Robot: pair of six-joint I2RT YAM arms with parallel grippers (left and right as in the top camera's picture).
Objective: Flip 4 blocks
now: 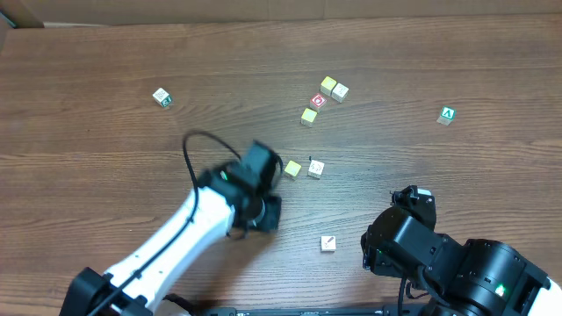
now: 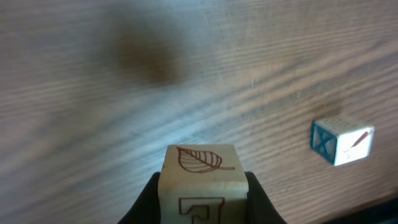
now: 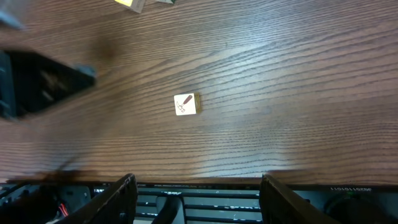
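Observation:
My left gripper is shut on a pale wooden block with a brown leaf on its top face, held above the table. In the overhead view that gripper hangs left of centre and hides the block. A cream block with a hammer mark lies near the front edge, showing a blue X side in the left wrist view. A yellow-faced block and a cream block sit side by side at centre. My right gripper stands open and empty at the front edge, short of the hammer block.
Farther back lie two yellow-faced cubes, a cream cube and a red-faced cube. A green "A" cube sits far right and a green-marked cube far left. The table's front edge runs just ahead of the right fingers.

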